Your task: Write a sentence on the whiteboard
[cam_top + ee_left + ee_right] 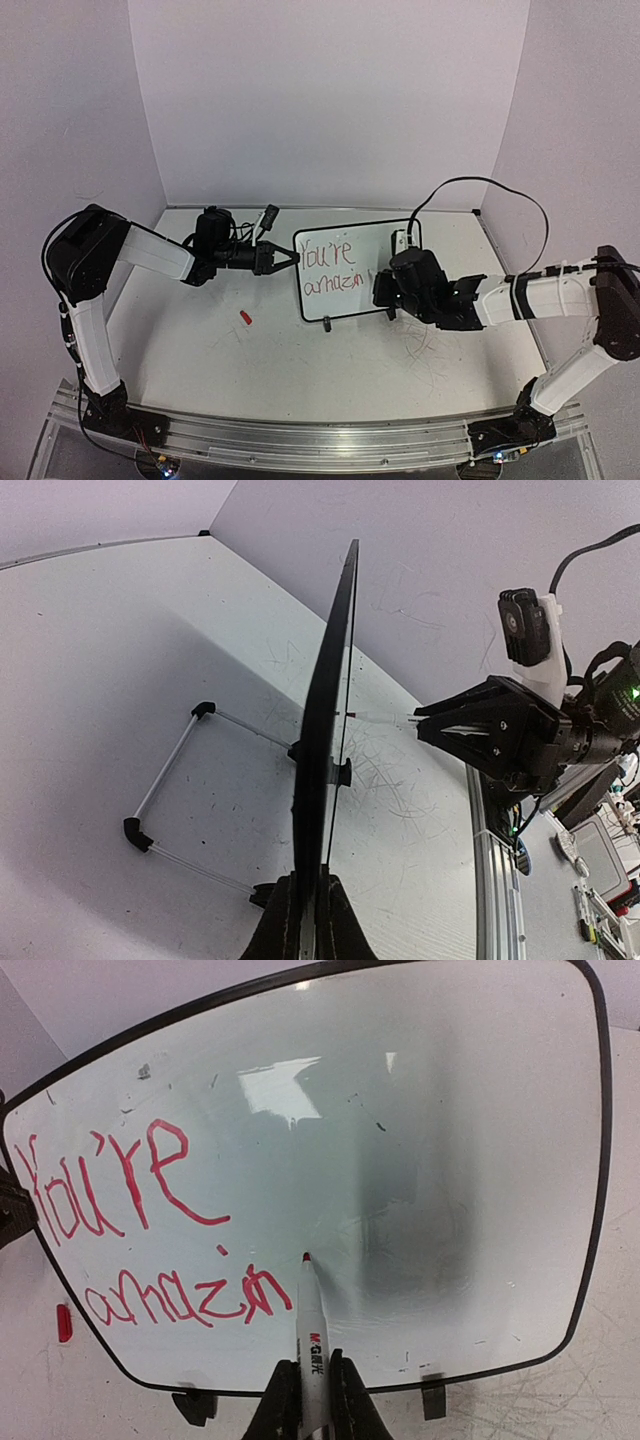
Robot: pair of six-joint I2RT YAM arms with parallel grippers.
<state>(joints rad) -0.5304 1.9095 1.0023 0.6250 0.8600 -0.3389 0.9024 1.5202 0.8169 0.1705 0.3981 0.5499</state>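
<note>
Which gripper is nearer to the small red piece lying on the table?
Left. The left gripper clamps the whiteboard at its edge, just beyond the red piece; the right gripper, holding a marker, faces it farther right.

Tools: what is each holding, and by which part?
Right tool grips the marker by its barrel, behind the tip. Left tool clamps the whiteboard by its side edge.
</note>
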